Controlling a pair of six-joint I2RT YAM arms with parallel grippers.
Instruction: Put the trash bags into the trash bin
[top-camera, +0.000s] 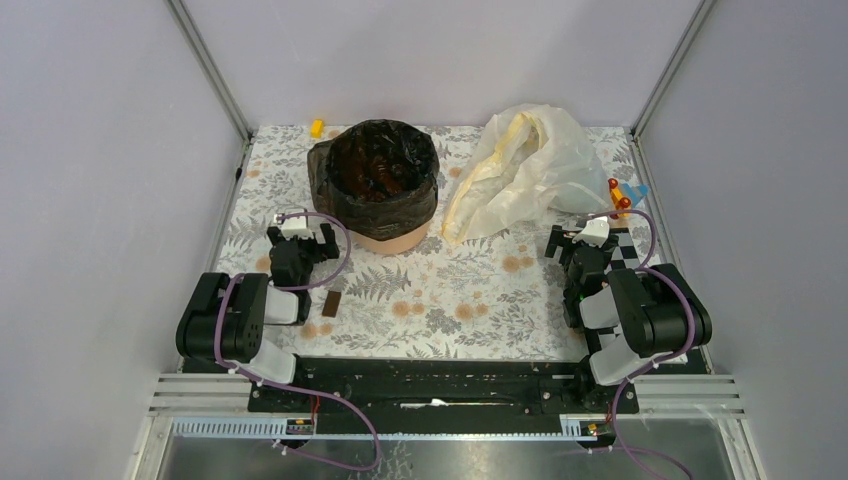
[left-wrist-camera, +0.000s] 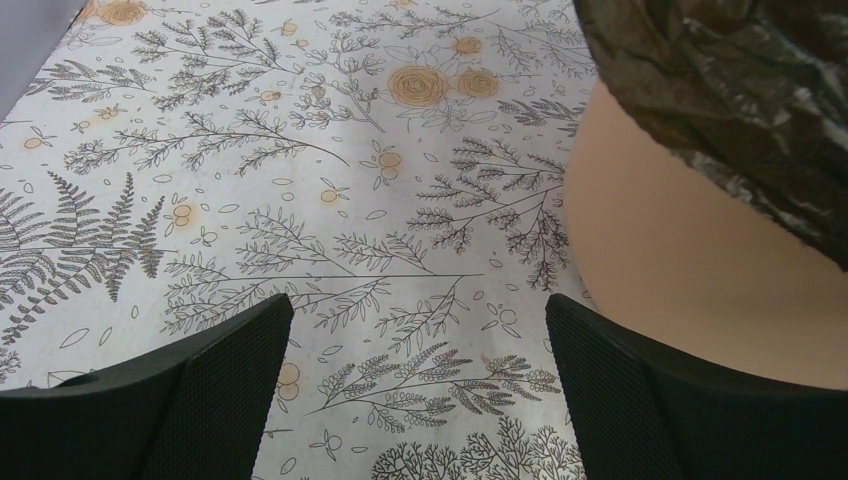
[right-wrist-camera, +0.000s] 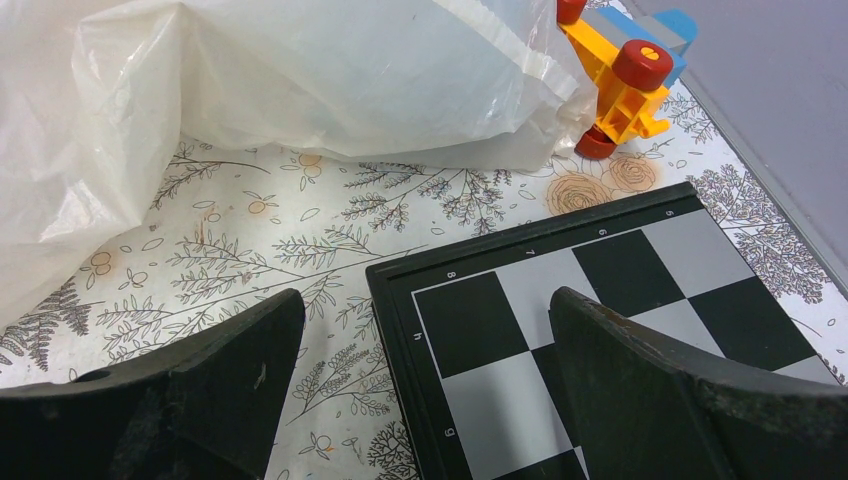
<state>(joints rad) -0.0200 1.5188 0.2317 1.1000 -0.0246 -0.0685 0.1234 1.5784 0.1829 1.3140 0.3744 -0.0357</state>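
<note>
The peach-orange trash bin (top-camera: 392, 240) stands at the back centre of the table. The glossy black trash bag (top-camera: 377, 172) lines it, its edge folded down over the rim and most of the wall. In the left wrist view the bin wall (left-wrist-camera: 680, 270) and the bag's hem (left-wrist-camera: 730, 90) show at the right. My left gripper (top-camera: 300, 228) is open and empty, low over the table just left of the bin, also seen in its wrist view (left-wrist-camera: 420, 390). My right gripper (top-camera: 582, 238) is open and empty over a chessboard's corner, as its wrist view (right-wrist-camera: 425, 390) shows.
A large cream-white translucent bag (top-camera: 520, 170) lies right of the bin, filling the top of the right wrist view (right-wrist-camera: 300, 70). A black-and-white chessboard (right-wrist-camera: 600, 290) lies under the right gripper. A yellow toy with red wheels (right-wrist-camera: 620, 85) sits by the right wall. A small dark block (top-camera: 333, 302) lies near the left arm. A yellow piece (top-camera: 317, 127) lies at the back.
</note>
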